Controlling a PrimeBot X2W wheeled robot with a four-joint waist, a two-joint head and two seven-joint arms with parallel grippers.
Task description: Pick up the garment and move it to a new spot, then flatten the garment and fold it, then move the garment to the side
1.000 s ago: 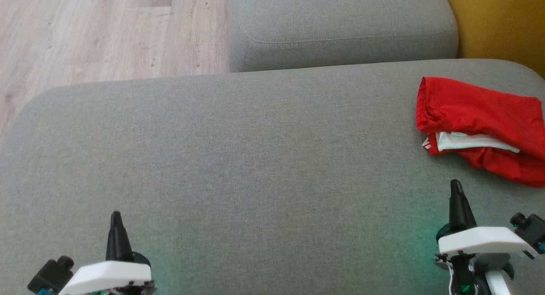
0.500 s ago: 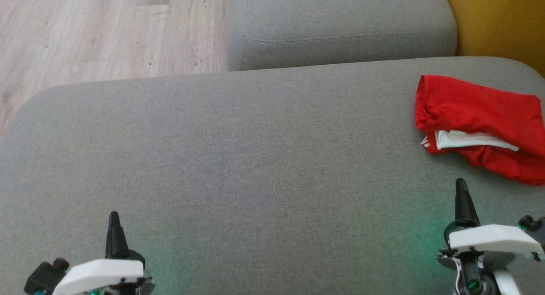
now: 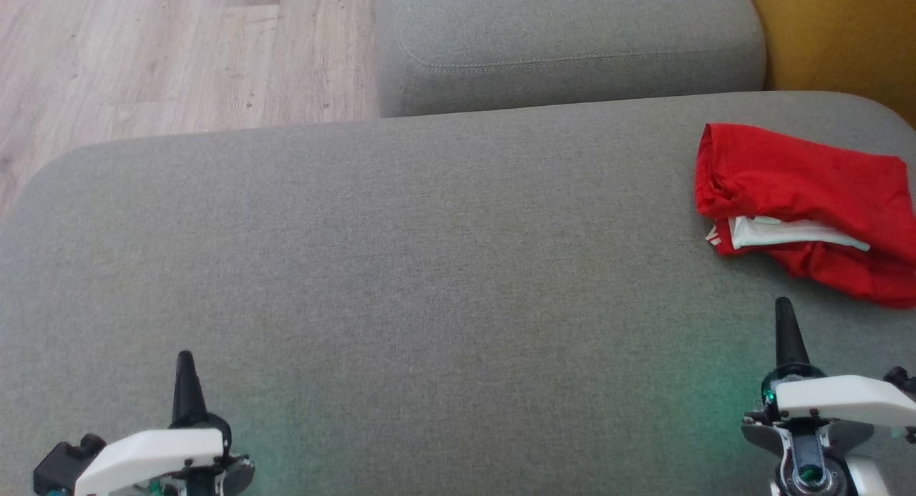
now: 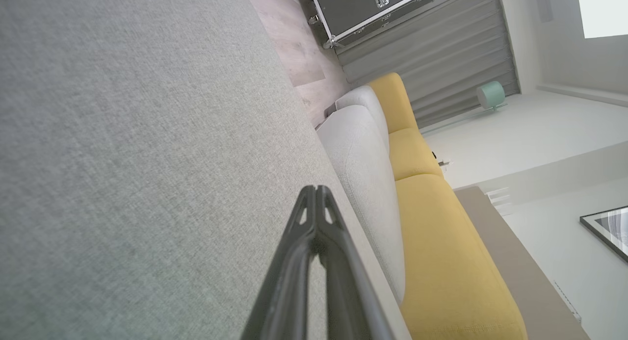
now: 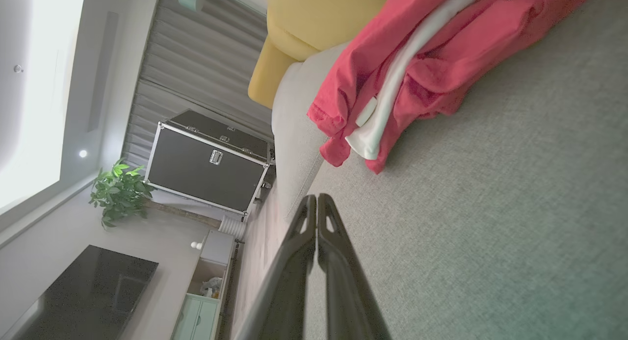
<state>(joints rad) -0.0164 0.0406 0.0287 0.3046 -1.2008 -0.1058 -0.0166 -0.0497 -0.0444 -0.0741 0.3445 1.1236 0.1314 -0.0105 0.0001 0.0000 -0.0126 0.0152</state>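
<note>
The garment [image 3: 801, 195] is red with a white band, lying bunched and roughly folded at the far right of the grey sofa seat [image 3: 429, 267]. In the right wrist view the garment [image 5: 427, 70] lies ahead of the fingers, apart from them. My right gripper [image 3: 785, 310] is shut and empty, a little nearer than the garment's near edge, also seen as the right gripper [image 5: 316, 198] over bare cushion. My left gripper [image 3: 184, 358] stays shut and empty at the lower left, far from the garment; in its own view the left gripper [image 4: 315, 190] has its fingers pressed together.
A second grey cushion [image 3: 565, 45] lies beyond the seat, with wooden floor [image 3: 157, 52] to the far left and a yellow cushion [image 3: 837, 31] at the top right. A black case [image 5: 208, 166] and a plant [image 5: 120, 193] stand farther off in the room.
Both grippers have slid slightly apart in the head view, the right one a little to the right. The picture shifted a bit too. The garment lies as before.
</note>
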